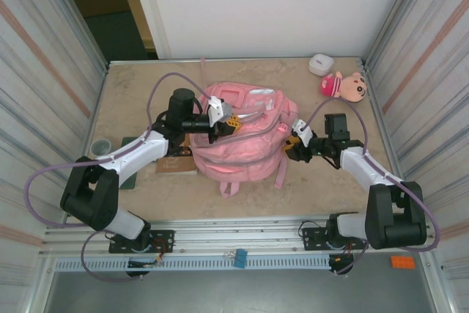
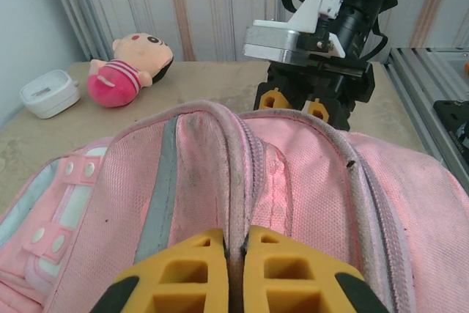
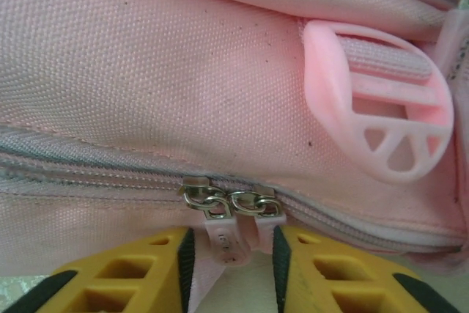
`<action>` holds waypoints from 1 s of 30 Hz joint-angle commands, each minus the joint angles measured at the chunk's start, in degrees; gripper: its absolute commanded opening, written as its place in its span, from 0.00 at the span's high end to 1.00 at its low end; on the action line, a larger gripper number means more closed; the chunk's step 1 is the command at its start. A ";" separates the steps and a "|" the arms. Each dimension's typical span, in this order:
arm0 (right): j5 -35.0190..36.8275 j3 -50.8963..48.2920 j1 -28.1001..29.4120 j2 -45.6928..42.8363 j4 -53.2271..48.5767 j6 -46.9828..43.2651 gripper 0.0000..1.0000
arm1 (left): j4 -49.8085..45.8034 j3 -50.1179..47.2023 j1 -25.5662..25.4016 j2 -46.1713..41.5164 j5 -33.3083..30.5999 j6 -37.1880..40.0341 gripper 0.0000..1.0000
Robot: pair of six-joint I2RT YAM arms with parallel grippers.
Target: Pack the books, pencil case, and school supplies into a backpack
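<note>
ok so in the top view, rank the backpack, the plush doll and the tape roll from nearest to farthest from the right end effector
1. backpack: right up against the right end effector, on its left side.
2. plush doll: lying in the far right corner, beyond the end effector.
3. tape roll: over by the left edge, on the other side of the backpack.

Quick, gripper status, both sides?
Left gripper: closed, pinching a seam ridge of the backpack.
Right gripper: jaws flank the zipper pulls; not yet clamped.
</note>
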 commanded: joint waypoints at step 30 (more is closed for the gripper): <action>-13.16 4.27 1.51 -1.46 -9.59 -0.95 0.89 | 9.48 -0.71 -1.76 -1.89 -6.37 -2.61 1.00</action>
